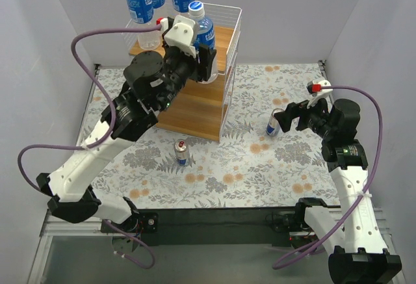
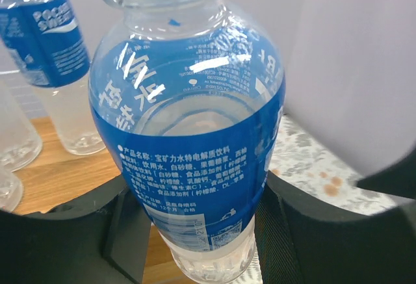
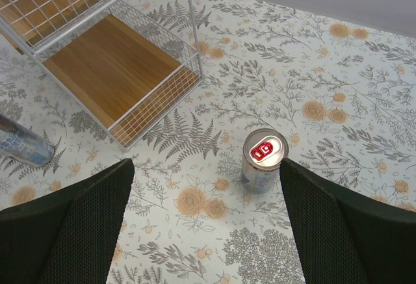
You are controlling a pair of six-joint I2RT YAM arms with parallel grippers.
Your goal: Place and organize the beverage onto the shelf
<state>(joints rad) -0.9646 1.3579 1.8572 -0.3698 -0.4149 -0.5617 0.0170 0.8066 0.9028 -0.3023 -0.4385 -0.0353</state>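
Observation:
The shelf (image 1: 224, 95) is a white wire rack with wooden boards at the back centre. Three blue-label bottles (image 1: 138, 3) stand at the back left of its top board; all three show at least partly in the left wrist view (image 2: 55, 50). My left gripper (image 1: 203, 60) is shut on the fourth bottle (image 1: 203, 30), upright over the top board's front edge, right of its middle; the fingers (image 2: 286, 232) press both sides of the bottle (image 2: 188, 134). My right gripper (image 1: 289, 118) is open above the table, one slim can (image 3: 263, 160) standing just inside its right finger (image 3: 338, 225). The second can (image 1: 182, 153) stands in front of the shelf.
The floral table cloth (image 1: 260, 167) covers the table. Grey walls close in the left, back and right sides. The shelf's bottom board (image 3: 117, 69) juts toward the front. Purple cables loop from both arms.

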